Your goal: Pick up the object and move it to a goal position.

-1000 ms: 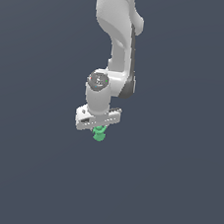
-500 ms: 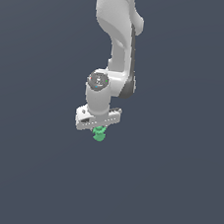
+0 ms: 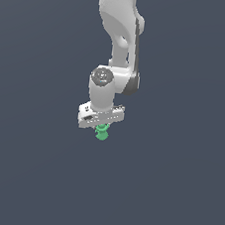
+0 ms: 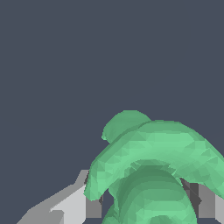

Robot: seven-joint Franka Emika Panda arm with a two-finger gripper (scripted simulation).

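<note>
The object [image 3: 101, 132] is a small bright green knobbly lump sticking out just below my white gripper [image 3: 101, 129] in the exterior view. In the wrist view the object [image 4: 153, 170] fills the near field, wedged between the two grey fingers [image 4: 94, 203]. My gripper is shut on the object, and its fingertips are mostly hidden behind the hand and the green shape. The arm hangs down from above over a plain dark grey-blue surface.
Only the flat dark grey-blue ground [image 3: 174, 192] shows around the arm in both views. No other objects, containers or edges are visible.
</note>
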